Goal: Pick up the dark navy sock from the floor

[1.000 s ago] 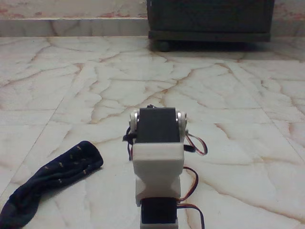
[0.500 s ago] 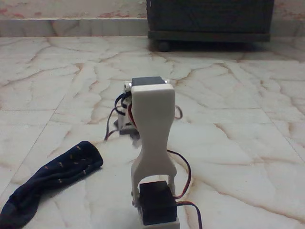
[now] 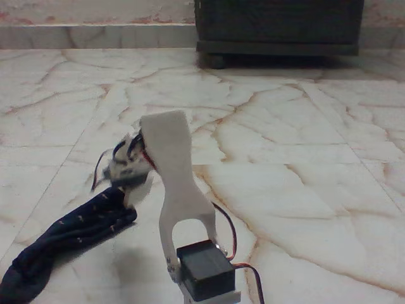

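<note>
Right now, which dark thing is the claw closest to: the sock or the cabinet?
The dark navy sock. The gripper hangs at its upper end, while the dark cabinet stands far back by the wall.

White arm (image 3: 172, 183) rises from black servo block at near centre of fixed view, leans up and toward left, away from camera. Upper link forks around servo at its base, narrows, then widens at top. Gripper (image 3: 128, 174) hangs low at left of arm, blurred, wires looping around wrist; jaw position unclear. Red and black cables trail right from base.
</note>
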